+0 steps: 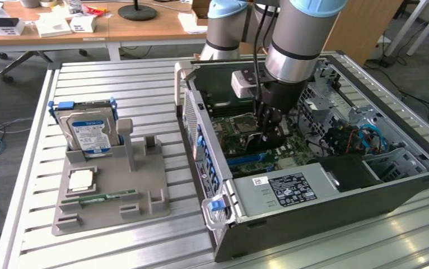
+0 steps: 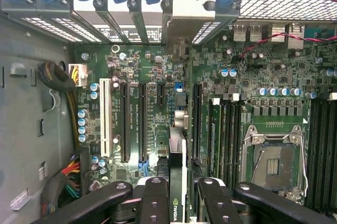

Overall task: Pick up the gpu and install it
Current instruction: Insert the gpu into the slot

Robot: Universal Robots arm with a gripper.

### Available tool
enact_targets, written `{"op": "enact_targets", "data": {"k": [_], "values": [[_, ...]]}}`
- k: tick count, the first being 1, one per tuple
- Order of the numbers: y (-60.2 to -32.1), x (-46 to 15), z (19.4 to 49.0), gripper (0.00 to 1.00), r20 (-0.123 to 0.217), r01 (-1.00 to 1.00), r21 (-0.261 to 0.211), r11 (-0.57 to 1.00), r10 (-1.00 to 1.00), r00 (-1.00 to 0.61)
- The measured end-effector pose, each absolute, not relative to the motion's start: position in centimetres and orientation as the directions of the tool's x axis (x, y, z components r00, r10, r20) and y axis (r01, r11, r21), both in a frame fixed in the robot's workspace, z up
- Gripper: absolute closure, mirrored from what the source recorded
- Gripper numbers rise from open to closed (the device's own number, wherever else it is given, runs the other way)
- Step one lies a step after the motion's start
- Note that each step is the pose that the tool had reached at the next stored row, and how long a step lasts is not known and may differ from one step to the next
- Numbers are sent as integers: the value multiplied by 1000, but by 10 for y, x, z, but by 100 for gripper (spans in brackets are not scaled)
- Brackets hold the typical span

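Note:
My gripper (image 1: 268, 128) reaches down into the open computer case (image 1: 424, 168), just above the green motherboard (image 1: 237, 140). In the wrist view the gripper (image 2: 177, 184) is shut on the gpu (image 2: 176, 153), which I see edge-on as a thin dark card with a green logo between the black fingers (image 2: 155, 190). The card's pale metal bracket (image 2: 192, 10) lies at the case's rear slot openings. The gpu stands upright over the motherboard, between the long black expansion slots (image 2: 141, 121) and the memory slots (image 2: 221, 134). Whether its edge sits in a slot is hidden.
The case's grey power supply (image 1: 289, 188) lies near its rear corner, and an empty CPU socket (image 2: 274, 163) beside the memory slots. On the slatted table (image 1: 110, 78), a grey holder (image 1: 113, 216) carries a blue-labelled hard drive (image 1: 89, 133), a chip (image 1: 80, 179) and a narrow green stick (image 1: 98, 198).

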State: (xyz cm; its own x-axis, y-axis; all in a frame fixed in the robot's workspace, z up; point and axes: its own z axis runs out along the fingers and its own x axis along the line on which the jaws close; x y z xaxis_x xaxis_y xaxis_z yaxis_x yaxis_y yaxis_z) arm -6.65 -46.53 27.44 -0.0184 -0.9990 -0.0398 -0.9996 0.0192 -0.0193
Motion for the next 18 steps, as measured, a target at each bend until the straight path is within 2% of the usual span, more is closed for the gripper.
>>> {"op": "enact_targets", "data": {"k": [18], "values": [[-465, -69, 271, 74, -40, -1000, -19, 19, -999, -18]]}}
